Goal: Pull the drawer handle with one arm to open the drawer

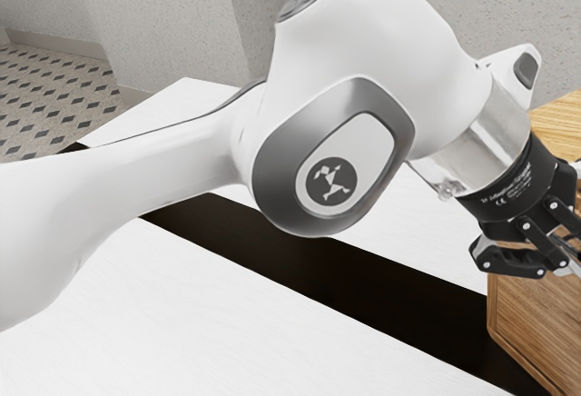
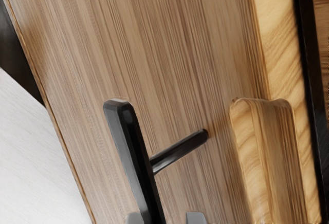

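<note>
Jaws partly open, straddling the black bar handle, one side clear of it. The bar's long axis runs parallel to the wooden drawer front, held off by a short post.

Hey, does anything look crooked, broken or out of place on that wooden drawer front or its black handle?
Nothing stands out. The black handle looks whole and firmly mounted on the wooden drawer front, whose grain shows no cracks or scuffs. The gripper hovers close at the handle.
</note>
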Robot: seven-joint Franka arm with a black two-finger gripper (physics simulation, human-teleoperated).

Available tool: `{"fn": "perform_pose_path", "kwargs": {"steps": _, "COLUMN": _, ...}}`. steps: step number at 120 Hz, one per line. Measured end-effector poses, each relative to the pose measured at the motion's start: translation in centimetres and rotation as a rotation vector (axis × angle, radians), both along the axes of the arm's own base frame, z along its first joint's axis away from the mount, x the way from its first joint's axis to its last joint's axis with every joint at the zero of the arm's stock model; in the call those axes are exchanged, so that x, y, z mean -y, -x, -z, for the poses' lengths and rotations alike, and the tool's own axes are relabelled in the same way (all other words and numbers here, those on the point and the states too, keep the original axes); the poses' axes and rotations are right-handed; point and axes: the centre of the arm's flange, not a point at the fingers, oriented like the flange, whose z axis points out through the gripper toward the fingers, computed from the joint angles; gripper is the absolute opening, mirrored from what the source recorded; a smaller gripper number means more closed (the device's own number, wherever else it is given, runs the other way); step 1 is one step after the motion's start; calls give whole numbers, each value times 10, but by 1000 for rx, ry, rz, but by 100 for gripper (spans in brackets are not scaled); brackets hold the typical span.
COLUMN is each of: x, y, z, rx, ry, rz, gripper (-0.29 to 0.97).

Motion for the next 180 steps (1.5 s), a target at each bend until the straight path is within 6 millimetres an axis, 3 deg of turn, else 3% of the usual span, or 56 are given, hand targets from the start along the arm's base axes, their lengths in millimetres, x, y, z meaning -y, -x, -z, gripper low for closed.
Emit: {"fn": "perform_pose_path", "kwargs": {"steps": 180, "x": -17, "y": 49, "z": -6, "rx": 0, "ry": -34, "rz": -28, "gripper": -1}}
